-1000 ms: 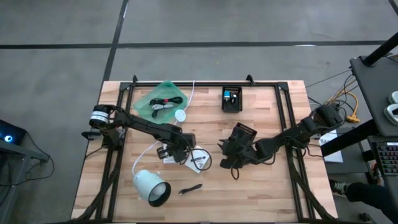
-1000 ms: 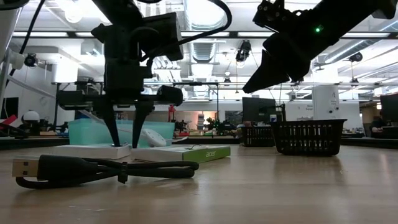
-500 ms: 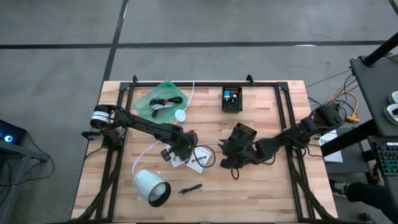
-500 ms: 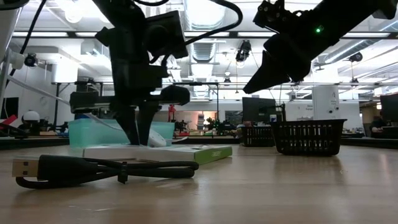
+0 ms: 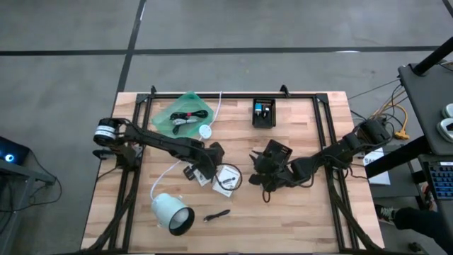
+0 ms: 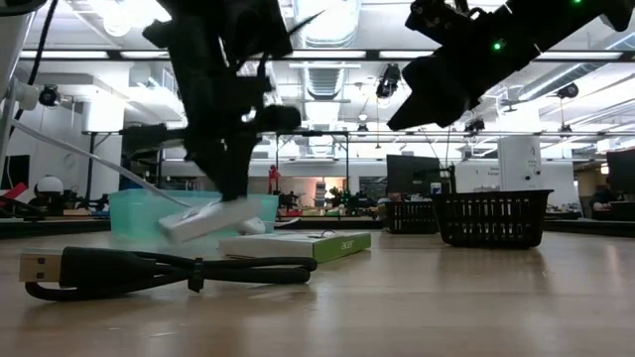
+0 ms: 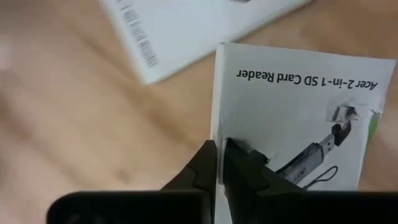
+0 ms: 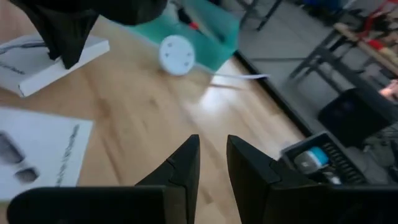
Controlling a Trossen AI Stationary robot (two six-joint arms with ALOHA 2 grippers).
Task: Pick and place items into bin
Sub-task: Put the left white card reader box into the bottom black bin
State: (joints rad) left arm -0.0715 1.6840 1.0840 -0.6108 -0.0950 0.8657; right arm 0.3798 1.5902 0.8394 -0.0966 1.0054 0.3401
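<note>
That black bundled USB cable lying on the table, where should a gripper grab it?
Take the USB cable mid-bundle, by its tie, from straight above, fingers across its length: it lies flat, and the strands are bunched tightest there.

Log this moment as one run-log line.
left gripper: shut on white box, lifted tilted off table | second white box: flat on table | right gripper: hovering mid-table, holding nothing

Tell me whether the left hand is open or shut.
Shut: the left hand pinches the edge of a white card reader box, lifting it tilted off the table.
</note>
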